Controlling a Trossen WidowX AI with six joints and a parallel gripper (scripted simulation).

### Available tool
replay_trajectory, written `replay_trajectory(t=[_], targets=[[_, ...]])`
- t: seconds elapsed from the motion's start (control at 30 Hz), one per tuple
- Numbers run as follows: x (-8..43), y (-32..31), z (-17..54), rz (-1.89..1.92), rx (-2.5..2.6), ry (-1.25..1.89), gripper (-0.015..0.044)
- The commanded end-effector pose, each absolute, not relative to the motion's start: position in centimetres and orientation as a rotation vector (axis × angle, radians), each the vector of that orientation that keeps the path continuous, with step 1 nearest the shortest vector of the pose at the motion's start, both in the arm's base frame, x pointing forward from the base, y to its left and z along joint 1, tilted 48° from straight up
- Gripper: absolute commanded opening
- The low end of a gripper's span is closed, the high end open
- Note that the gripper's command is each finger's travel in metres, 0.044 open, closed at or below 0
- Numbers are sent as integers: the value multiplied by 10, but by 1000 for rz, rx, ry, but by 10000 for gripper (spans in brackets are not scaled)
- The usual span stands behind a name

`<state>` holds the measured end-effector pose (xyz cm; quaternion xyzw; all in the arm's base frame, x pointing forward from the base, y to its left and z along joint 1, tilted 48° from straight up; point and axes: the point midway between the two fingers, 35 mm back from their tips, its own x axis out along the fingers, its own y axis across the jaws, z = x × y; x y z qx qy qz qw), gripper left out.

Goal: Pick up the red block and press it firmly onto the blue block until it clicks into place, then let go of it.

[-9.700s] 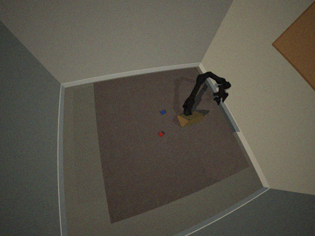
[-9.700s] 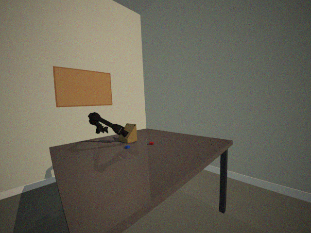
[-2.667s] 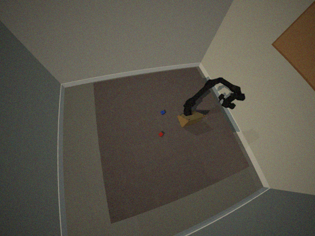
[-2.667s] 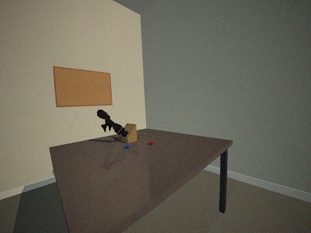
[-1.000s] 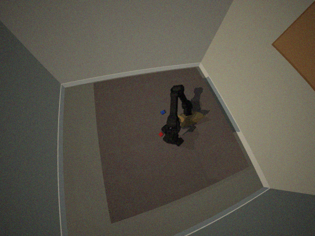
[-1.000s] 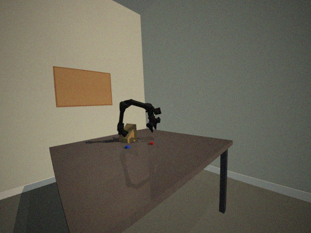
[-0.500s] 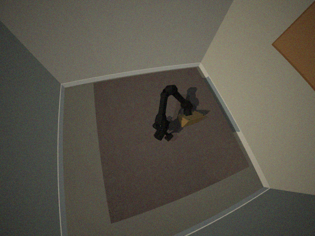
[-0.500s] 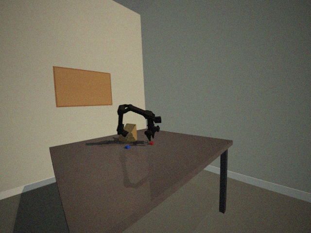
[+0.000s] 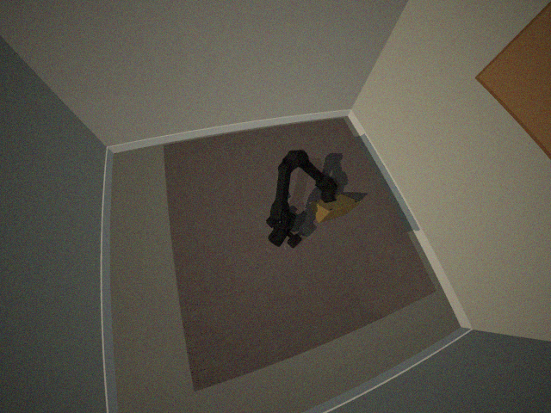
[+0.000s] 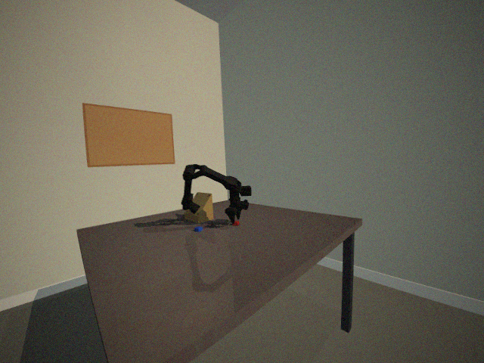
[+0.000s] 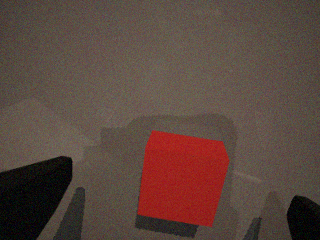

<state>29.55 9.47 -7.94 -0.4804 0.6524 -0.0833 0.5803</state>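
The top camera looks steeply down from far above the gripper point(image 10: 234, 218) point(image 11: 181, 192); the exterior one looks across from well off; the wrist one peers close between its fingertips, sharing the red block point(image 10: 236, 223) point(image 11: 182, 180) with the exterior.

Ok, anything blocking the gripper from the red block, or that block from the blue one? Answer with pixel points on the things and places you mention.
Nothing visible does: the open gripper point(image 10: 235, 221) point(image 11: 180, 188) is over the red block point(image 10: 236, 223) point(image 11: 184, 182), and only tabletop shows between it and the blue block point(image 10: 198, 228).
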Motion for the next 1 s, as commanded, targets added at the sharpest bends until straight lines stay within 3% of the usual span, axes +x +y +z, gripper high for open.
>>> replay_trajectory(t=[0.0, 0.23, 0.6, 0.87, 0.97], targets=[[295, 90, -83, -193, -1134, 1525, 440], [296, 84, -89, -194, -1134, 1525, 440], [296, 84, -89, -194, -1134, 1525, 151], [296, 84, -89, -194, -1134, 1525, 98], [296, 86, -87, -193, -1134, 1525, 19]])
